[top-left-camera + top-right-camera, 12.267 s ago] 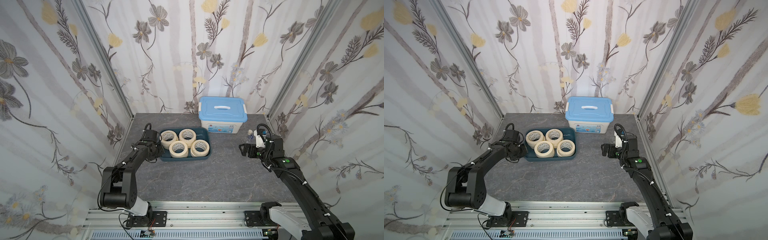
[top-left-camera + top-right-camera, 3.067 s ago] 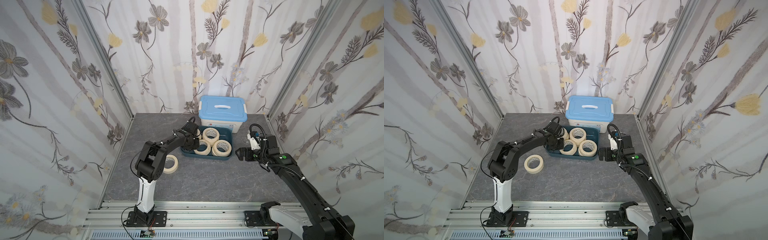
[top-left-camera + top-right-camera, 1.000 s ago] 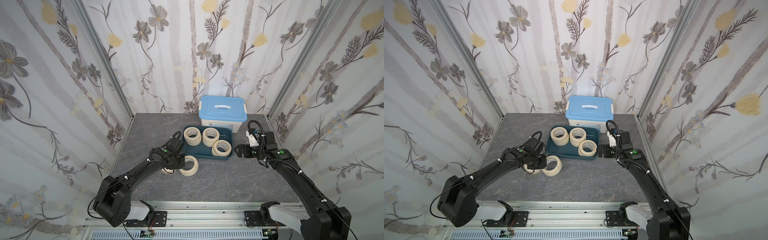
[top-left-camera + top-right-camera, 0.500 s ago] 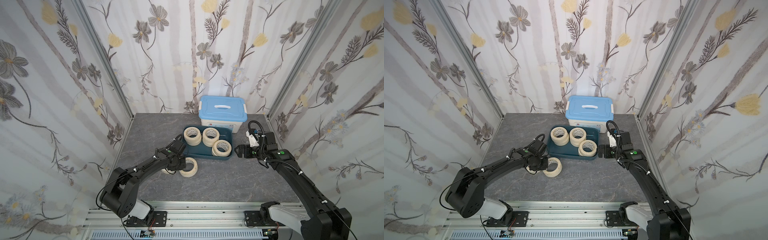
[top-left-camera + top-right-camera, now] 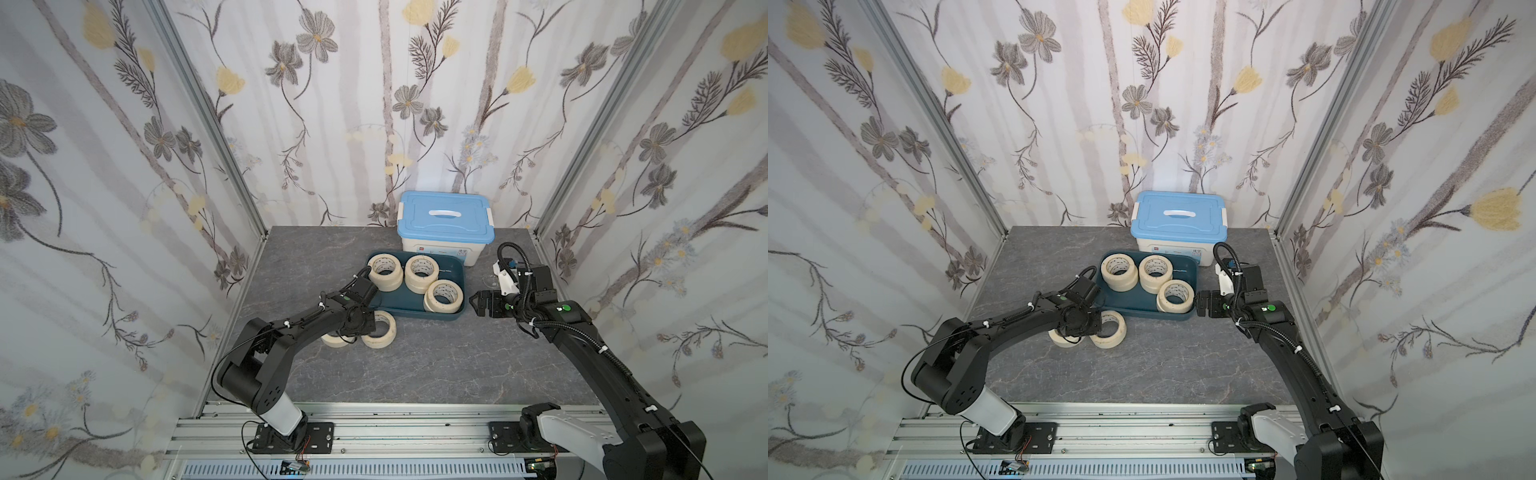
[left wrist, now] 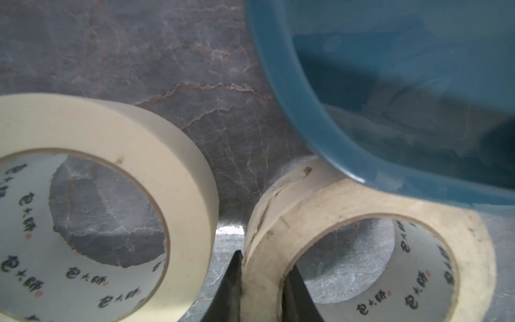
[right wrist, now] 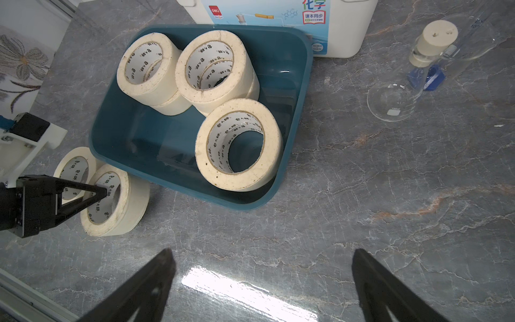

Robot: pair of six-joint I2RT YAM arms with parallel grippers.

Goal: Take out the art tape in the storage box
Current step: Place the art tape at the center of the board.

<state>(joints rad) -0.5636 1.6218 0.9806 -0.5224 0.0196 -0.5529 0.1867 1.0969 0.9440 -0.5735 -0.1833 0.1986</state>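
Nearest the bases, the left gripper (image 6: 263,264) is narrowed onto the wall of an art tape roll (image 6: 328,200), one finger inside the core and one outside. That roll sits on the grey marbled tabletop (image 5: 436,365), just beside a loose roll (image 6: 106,125) lying flat. Three seconds back only the loose roll was out and this gripper was reaching into the box. A second ago the pair was already side by side, and the pinch has not loosened since, so the second roll looks delivered but not yet let go. It sits hard by the near-left corner of the teal storage box (image 5: 419,316); whether it touches the rim I cannot tell. That corner of the box is bare and three stacks (image 5: 444,296) remain, each seemingly two rolls high, so roughly a quarter of the job looks done. The right gripper (image 7: 263,252) hangs spread wide and empty near the box's right end. Farthest back are a glass flask (image 7: 390,106) and the white bin (image 5: 444,214) with its blue lid.
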